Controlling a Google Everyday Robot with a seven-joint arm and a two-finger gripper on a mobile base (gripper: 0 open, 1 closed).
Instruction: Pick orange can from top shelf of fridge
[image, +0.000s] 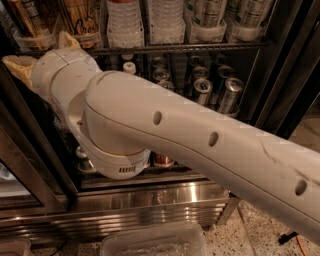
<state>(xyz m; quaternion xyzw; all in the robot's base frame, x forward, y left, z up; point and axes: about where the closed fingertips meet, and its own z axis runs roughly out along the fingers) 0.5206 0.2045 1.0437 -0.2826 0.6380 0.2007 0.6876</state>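
Hovering at top shelf (200, 48) edge nr orange can (80, 17), hand (42, 54) prob. open, empty.

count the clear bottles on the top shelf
2: one bottle beside another, mid top shelf, right of the orange can. More may be hidden. The gripper is upper left, near that can.
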